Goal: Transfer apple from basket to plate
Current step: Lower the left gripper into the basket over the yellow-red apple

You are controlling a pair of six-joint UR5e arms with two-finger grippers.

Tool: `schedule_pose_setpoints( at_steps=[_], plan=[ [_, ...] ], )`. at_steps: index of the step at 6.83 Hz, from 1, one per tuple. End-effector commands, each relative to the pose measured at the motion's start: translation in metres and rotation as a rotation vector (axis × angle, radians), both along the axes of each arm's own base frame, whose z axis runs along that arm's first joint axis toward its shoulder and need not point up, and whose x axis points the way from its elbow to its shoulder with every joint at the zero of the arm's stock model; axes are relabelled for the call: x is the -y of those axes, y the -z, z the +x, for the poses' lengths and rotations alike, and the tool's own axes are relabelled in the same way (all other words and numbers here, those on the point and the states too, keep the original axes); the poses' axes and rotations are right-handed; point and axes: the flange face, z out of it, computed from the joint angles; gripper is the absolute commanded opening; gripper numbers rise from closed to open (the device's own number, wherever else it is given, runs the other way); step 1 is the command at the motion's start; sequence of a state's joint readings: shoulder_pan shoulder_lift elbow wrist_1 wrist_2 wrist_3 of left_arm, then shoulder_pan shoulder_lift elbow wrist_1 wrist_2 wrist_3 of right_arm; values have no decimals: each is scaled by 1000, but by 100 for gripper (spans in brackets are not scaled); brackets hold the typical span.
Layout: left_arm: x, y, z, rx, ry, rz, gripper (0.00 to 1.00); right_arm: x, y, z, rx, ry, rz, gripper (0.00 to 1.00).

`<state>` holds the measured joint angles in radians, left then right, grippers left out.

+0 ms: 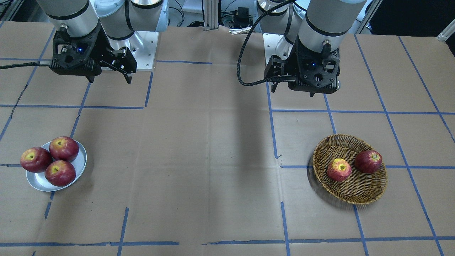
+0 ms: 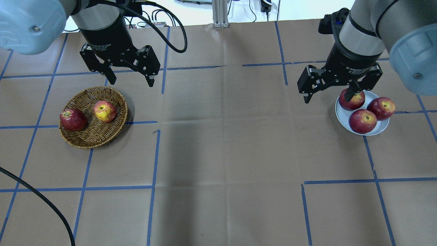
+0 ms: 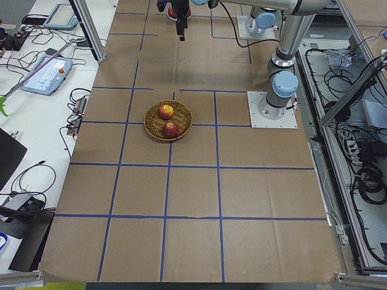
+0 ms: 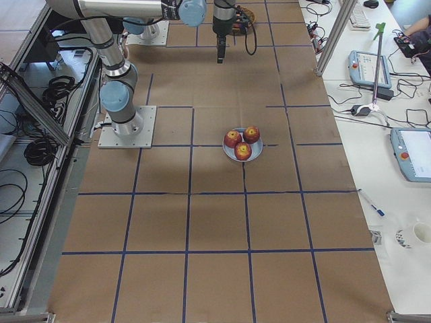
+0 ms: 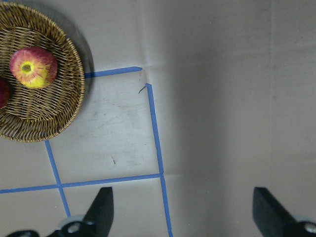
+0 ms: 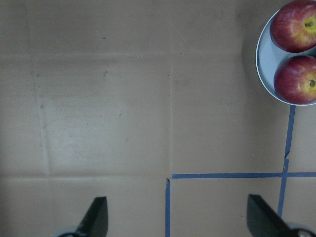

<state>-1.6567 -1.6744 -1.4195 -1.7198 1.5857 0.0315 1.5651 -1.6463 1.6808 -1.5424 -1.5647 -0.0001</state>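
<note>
The pale red and yellow apple (image 2: pixel 104 111) lies in the brown wicker basket (image 2: pixel 95 136) beside a darker red apple (image 2: pixel 72 119). It also shows in the front view (image 1: pixel 339 170) and the left wrist view (image 5: pixel 33 67). My left gripper (image 2: pixel 131 82) is open and empty, raised above the table just beyond the basket. The silver-grey plate (image 2: pixel 341 116) holds three dark red apples. My right gripper (image 2: pixel 327 98) is open and empty, hanging high beside the plate's left edge.
The table is covered in brown cardboard with blue tape lines (image 2: pixel 155 153). The robot bases (image 1: pixel 144 46) stand at the table's robot side. A black cable (image 2: pixel 41 201) crosses the lower left corner of the overhead view.
</note>
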Motion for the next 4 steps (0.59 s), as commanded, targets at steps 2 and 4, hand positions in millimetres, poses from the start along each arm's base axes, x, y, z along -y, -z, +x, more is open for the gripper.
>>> schedule_pose_setpoints(
  at_steps=[2,4],
  plan=[
    [35,37,45,92,-67,54,99,0,4,0,0,-1,-8,100],
    [58,89,72,92,-108,104,98,0,4,0,2,-1,-9,100]
  ],
)
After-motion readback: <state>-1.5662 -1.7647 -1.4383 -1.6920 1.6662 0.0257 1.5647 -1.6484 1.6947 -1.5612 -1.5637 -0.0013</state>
